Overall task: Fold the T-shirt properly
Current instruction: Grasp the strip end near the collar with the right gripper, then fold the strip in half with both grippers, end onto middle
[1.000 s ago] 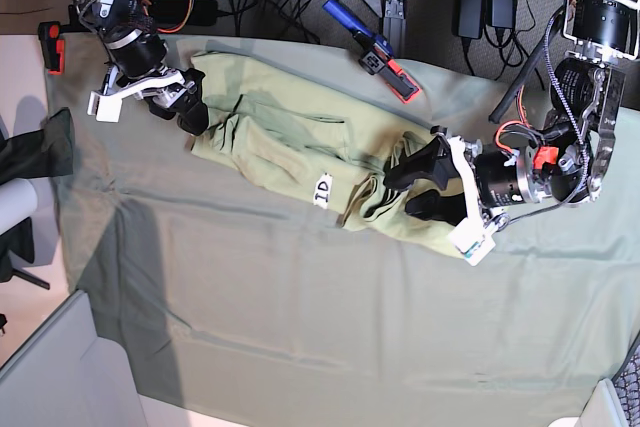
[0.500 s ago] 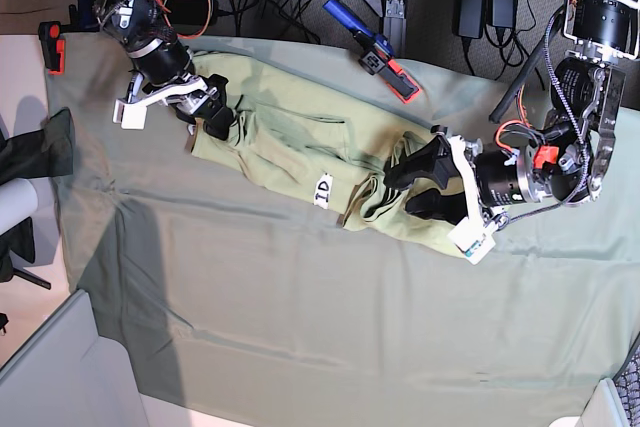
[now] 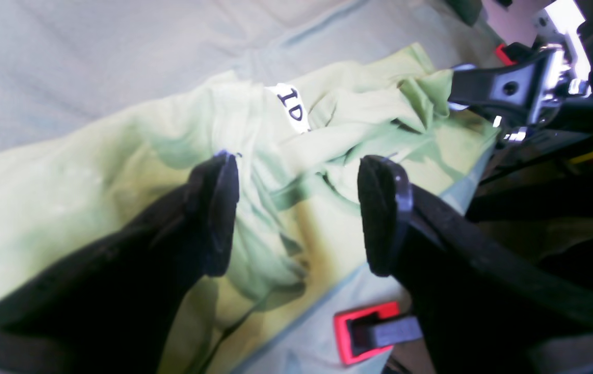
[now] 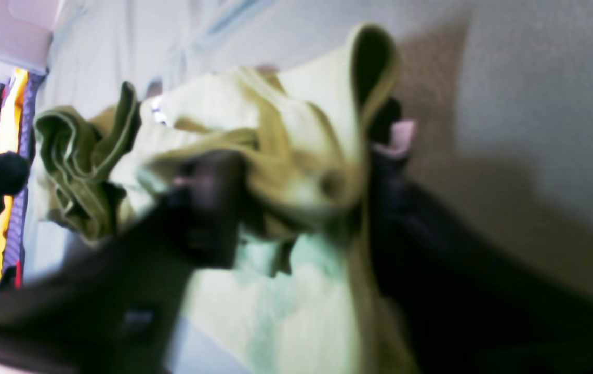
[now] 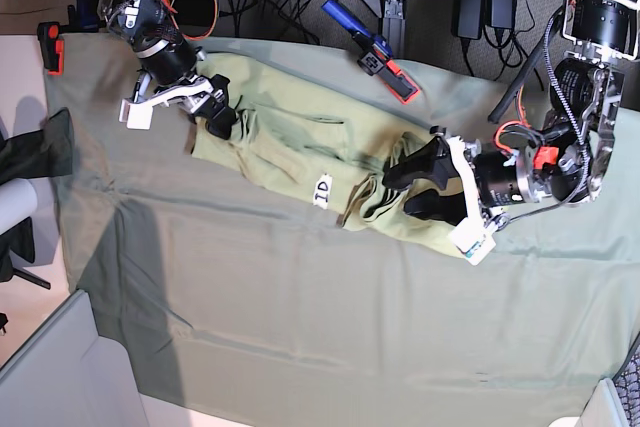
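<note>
Gathering the T-shirt's two ends before a fold

The right end effector (image 4: 296, 208) is closing on a bunched edge of the T-shirt (image 5: 290, 137) lying on the tabletop (image 5: 300, 317); the left end effector (image 3: 296, 208) is hovering spread over the collar end and needs to close. A red-and-blue tool (image 5: 375, 50) is lying beyond it, apart.

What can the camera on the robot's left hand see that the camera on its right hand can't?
Only the left wrist view shows the whole white label on the T-shirt, a red and black clip lying on the table cloth, and the left gripper with its jaws wide apart above the shirt.

Only the right wrist view shows the right gripper with a bunched fold of shirt between its fingers. The picture is blurry, and the grip is not yet shut.

Both show the lime T-shirt lying on the grey-green cloth.
</note>
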`<state>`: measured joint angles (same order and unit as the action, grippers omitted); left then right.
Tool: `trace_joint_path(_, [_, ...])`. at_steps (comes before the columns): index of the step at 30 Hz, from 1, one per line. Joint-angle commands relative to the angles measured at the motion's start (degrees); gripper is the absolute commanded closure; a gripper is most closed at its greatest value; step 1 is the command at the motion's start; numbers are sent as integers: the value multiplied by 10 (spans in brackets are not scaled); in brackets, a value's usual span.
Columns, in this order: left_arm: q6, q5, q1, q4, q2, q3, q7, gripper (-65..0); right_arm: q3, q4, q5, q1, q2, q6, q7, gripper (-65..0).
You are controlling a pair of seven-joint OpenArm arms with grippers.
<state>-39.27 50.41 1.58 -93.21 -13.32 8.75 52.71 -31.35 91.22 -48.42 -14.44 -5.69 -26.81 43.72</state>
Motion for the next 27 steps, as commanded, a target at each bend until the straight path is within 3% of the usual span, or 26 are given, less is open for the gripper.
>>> trace_joint_path(1, [-7, 13, 9, -9, -2, -2, -10, -393, 0, 8, -11, 5, -5, -17, -9, -161])
trace_joint_path(4, [-7, 12, 9, -9, -2, -2, -10, -393, 0, 8, -11, 6, -5, -17, -9, -18])
trace_joint_path(5, [-7, 12, 9, -9, -2, -2, -10, -393, 0, 8, -11, 6, -5, -17, -9, 0])
trace_joint_path(9, [-7, 22, 9, -9, -2, -2, -10, -393, 0, 8, -10, 8, -5, -17, -9, 0])
trace_joint_path(15, [-7, 107, 9, -9, -2, -47, 17, -393, -23, 8, -4, 11, -22, -17, -11, 0])
trace_joint_path(23, [-7, 126, 9, -9, -4, -179, 37, -393, -118, 8, -4, 10, -79, -17, 2, 0])
trace_joint_path(27, [-7, 128, -2, -9, -28, -201, 37, -393, -161, 8, -16, 10, -108, -17, 5, 0])
